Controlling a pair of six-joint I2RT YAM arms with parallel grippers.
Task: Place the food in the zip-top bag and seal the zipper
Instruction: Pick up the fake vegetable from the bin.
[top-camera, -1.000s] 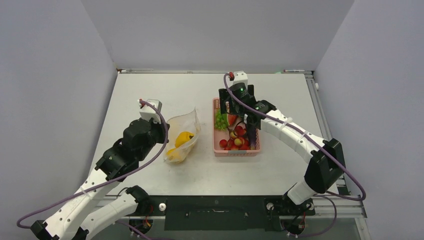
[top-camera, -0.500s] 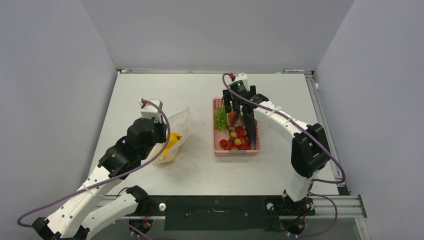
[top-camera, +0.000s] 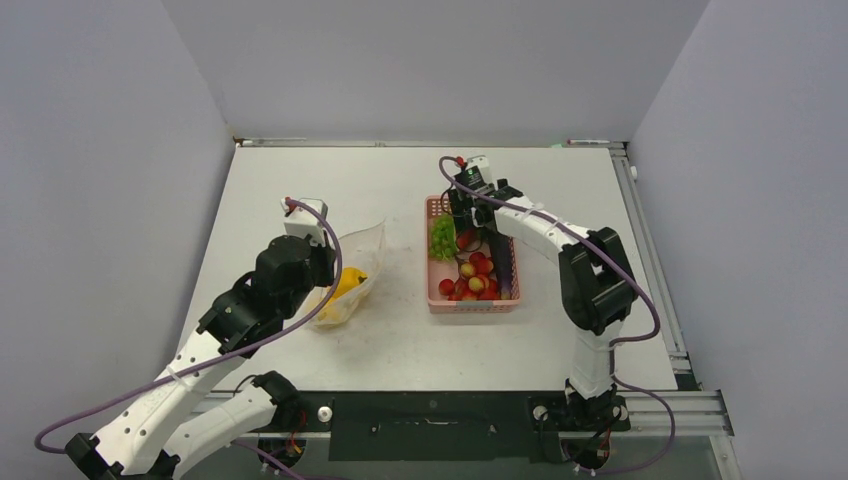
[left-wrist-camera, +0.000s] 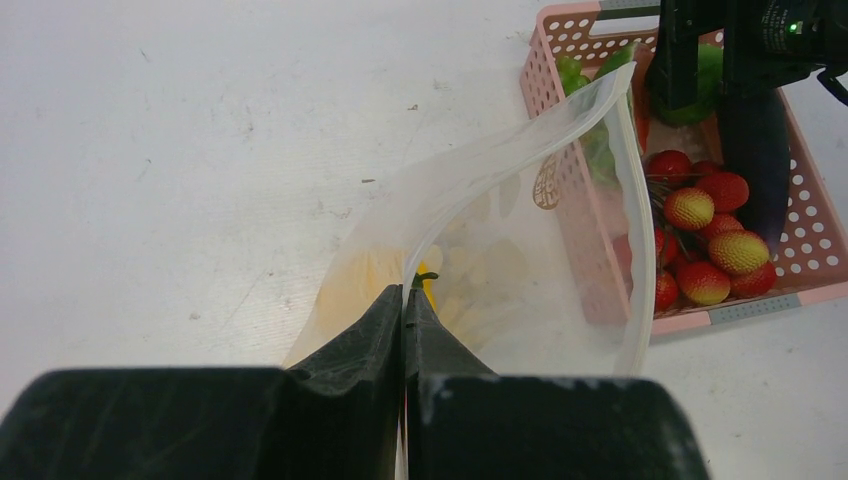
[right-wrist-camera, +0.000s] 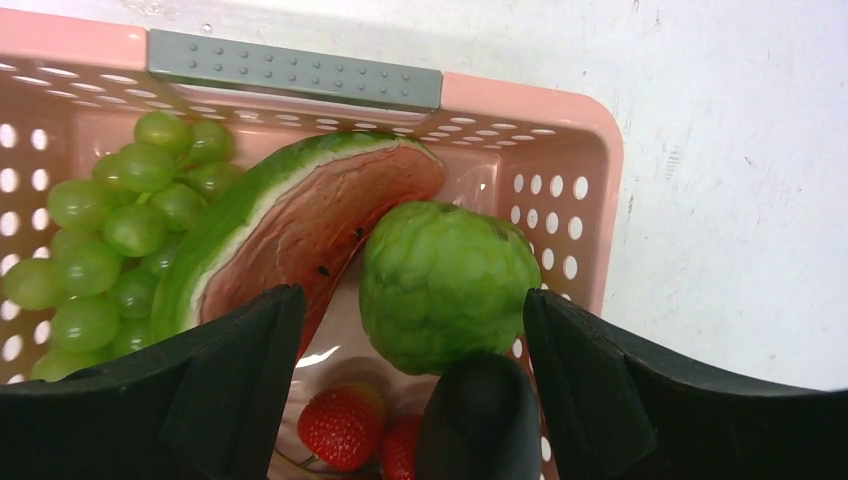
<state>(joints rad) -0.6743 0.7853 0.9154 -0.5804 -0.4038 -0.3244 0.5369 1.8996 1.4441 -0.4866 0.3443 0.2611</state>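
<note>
The clear zip-top bag (top-camera: 352, 272) lies left of the pink basket (top-camera: 474, 303), its mouth held open toward the basket. My left gripper (left-wrist-camera: 404, 310) is shut on the bag's near edge. The whitish zipper strip (left-wrist-camera: 630, 200) curves around the mouth. A yellow bell pepper (left-wrist-camera: 428, 285) sits inside the bag. My right gripper (right-wrist-camera: 410, 300) is open, low in the basket's far end, its fingers on either side of a green scaly fruit (right-wrist-camera: 450, 280). Next to it are a watermelon slice (right-wrist-camera: 300, 210), green grapes (right-wrist-camera: 100, 230), strawberries (right-wrist-camera: 340, 425) and a dark eggplant (right-wrist-camera: 480, 420).
The basket's far rim with its grey handle (right-wrist-camera: 295, 70) is just beyond the right fingers. Grey walls enclose the table on three sides. A bare strip of white tabletop (top-camera: 405, 300) separates bag and basket.
My right gripper has come down at the basket's far end over the green fruit. The left gripper has barely moved, still gripping the bag, which has shifted slightly left.
</note>
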